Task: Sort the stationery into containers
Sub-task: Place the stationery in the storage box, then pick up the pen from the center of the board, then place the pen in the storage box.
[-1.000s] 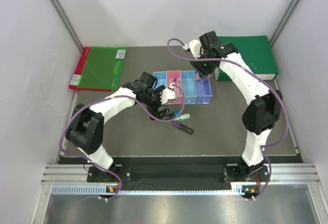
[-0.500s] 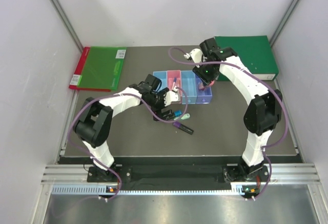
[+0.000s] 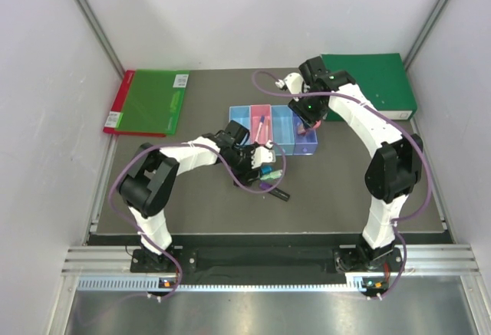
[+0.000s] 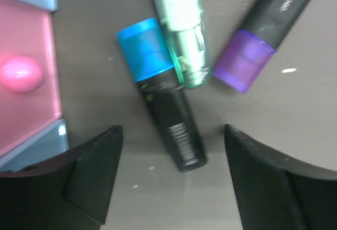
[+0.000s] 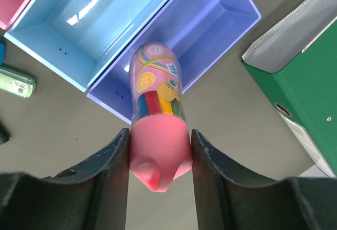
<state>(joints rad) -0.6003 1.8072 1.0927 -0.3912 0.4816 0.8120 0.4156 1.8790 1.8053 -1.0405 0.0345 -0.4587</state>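
My left gripper [image 4: 174, 138] is open, low over the table, its jaws either side of the tail of a black-blue marker [image 4: 163, 109]. A mint green pen [image 4: 181, 30] and a purple-black marker [image 4: 263, 35] lie just beyond it. In the top view the left gripper [image 3: 257, 162] is in front of the row of containers [image 3: 240, 114]. My right gripper [image 5: 159, 135] is shut on the stubby pink round-capped piece [image 5: 158, 109], held over the near edge of the purple-blue bin [image 5: 226, 30]. The pink bin [image 3: 256, 137] holds a thin pen [image 3: 262, 128].
A dark green binder [image 3: 372, 82] lies back right, close behind the right gripper [image 3: 309, 126], and shows in the right wrist view [image 5: 300, 88]. A flat green folder with a red edge [image 3: 149, 101] lies back left. Purple cables loop off both arms.
My left gripper has moved slightly toward me and right, to the black-blue marker on the table. My right gripper shifted slightly over the purple-blue bin, then held still.
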